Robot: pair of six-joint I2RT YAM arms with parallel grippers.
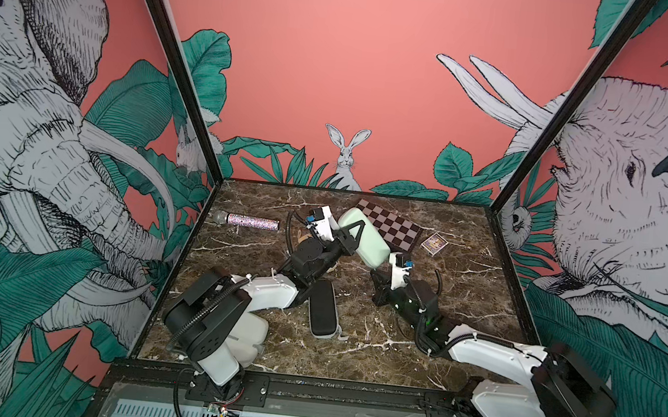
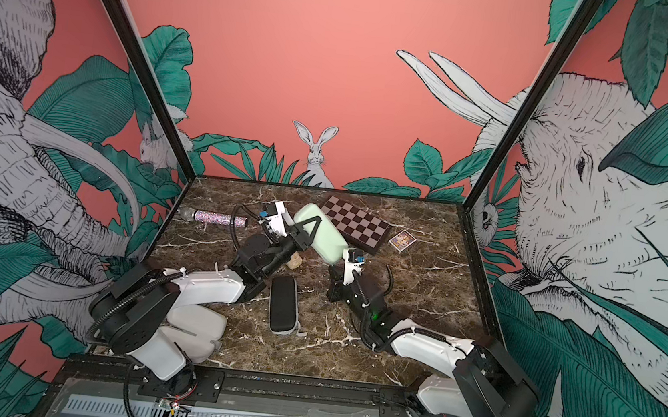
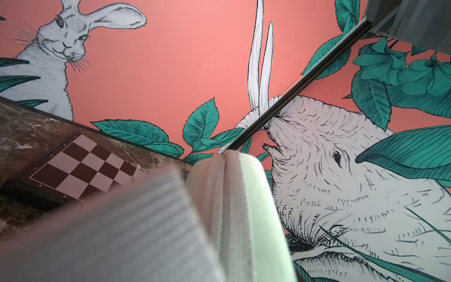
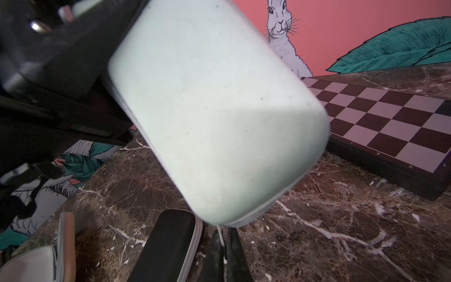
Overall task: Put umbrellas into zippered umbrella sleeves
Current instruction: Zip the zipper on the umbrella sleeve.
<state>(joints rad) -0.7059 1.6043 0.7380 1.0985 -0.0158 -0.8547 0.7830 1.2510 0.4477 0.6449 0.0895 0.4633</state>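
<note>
Toward the front of the worktop lies the black sleeve, flat and shut, with no claw on it. Just past it, the right claw has its two fingers pressed together on a thin white string. The string hangs from the low end of the mint green sleeve. It looks like the zip's pull, but I cannot be sure.

That sleeve is up in the air and tilted, and the left claw is clamped round its middle. I see no umbrella out in the open, so I cannot tell if one is inside. A tan thing peeks out under the left arm, and I cannot tell what it is. Farther back lie the chessboard and the glittery microphone.

What could go wrong? The string is very thin, so it could slip out of the right claw when it pulls. A hard pull could twist the mint green sleeve in the left claw, or tug it loose. Then it would drop onto the chessboard or the worktop.
</note>
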